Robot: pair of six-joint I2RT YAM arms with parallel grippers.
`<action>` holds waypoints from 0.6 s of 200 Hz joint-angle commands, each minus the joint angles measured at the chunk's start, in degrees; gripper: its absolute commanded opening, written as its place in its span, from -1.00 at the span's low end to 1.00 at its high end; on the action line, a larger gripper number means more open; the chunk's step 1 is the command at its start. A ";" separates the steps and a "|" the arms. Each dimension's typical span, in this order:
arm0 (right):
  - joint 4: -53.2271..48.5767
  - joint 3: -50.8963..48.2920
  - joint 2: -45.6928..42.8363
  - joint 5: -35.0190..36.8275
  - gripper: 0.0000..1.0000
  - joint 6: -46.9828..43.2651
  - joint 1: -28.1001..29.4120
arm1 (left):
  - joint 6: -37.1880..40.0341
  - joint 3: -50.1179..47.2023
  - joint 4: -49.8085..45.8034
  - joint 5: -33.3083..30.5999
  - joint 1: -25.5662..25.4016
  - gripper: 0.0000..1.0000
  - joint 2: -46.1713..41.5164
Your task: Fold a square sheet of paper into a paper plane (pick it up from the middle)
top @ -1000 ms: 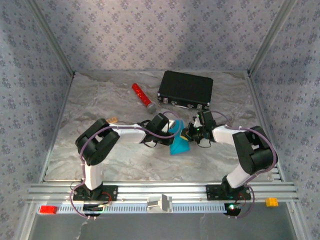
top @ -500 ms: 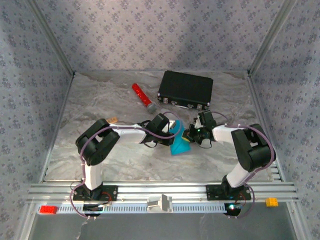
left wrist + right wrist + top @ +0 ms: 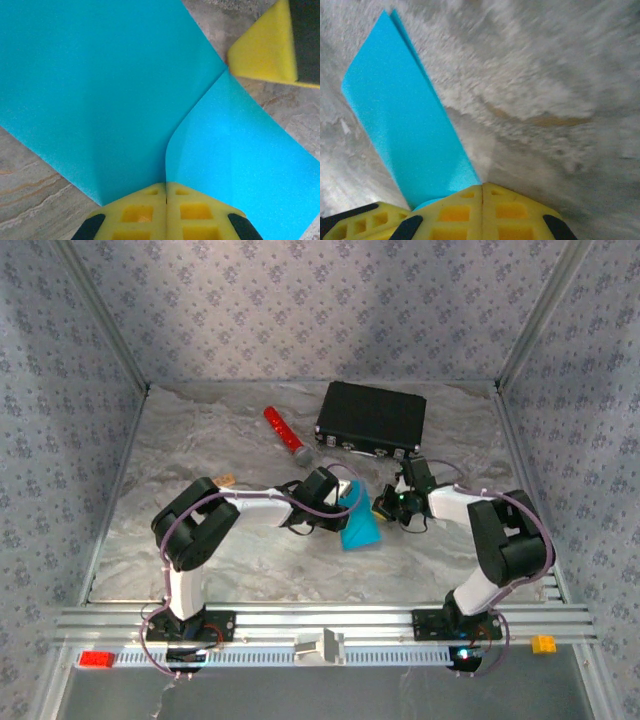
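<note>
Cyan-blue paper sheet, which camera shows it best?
The left wrist view: the thin cyan-blue paper sheet spreads wide there, its curled fold plain. The right wrist view shows a narrow slanted part; the top view a small patch, partly hidden.

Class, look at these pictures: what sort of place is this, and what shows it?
Probably a robot test cell: two arms bolted to an aluminium rail, a table boxed in by patterned walls, and props like a black case.

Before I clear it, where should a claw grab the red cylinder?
Probably grip the red cylinder at its red middle, from straight above, claw spanning its narrow width. It lies flat and diagonal, grey end toward the black case, so turn the wrist crosswise.
</note>
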 commanded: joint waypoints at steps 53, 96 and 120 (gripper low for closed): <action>0.51 0.49 -4.87 -6.56 -0.89 -1.88 1.28 | 1.17 0.06 -3.52 0.14 -0.25 -0.98 1.40; 2.72 0.55 -1.18 -8.15 -0.90 -0.32 5.38 | 1.08 0.01 -3.35 0.24 -0.21 -0.98 1.46; 3.36 -0.10 0.41 -8.07 -0.90 0.23 6.29 | 1.08 0.01 -3.26 0.27 -0.21 -0.98 1.55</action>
